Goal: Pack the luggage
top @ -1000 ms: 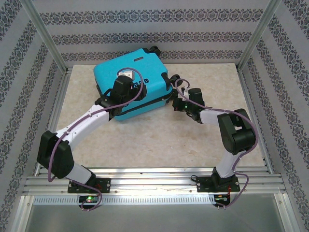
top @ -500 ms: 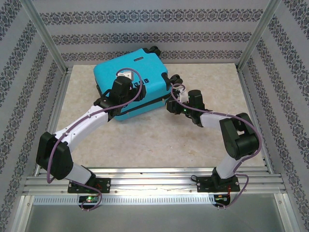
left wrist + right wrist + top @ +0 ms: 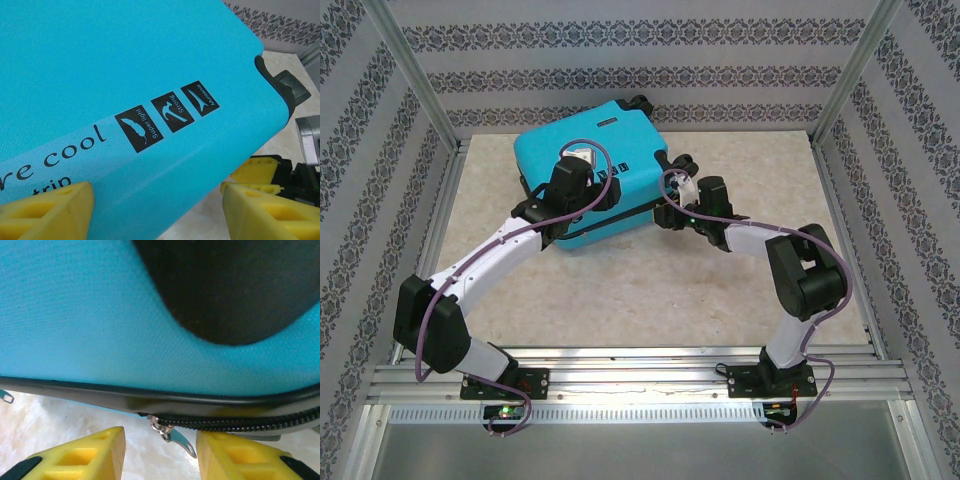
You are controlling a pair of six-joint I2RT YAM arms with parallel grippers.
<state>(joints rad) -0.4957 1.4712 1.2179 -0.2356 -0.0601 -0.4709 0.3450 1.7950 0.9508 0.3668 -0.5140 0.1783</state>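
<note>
Right wrist view: the right gripper (image 3: 159,444) is released, the zipper pull (image 3: 175,439) between its fingers, the luggage (image 3: 75,315) directly ahead. The left gripper (image 3: 157,200) is spread apart over the luggage's edge.

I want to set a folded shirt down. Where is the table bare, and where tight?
Bare: the wide table patch between the left arm and right arm, nearer than the suitcase; also the far right corner beyond the right arm. Crowded: the suitcase's right side, where the right gripper sits at the zipper.
</note>
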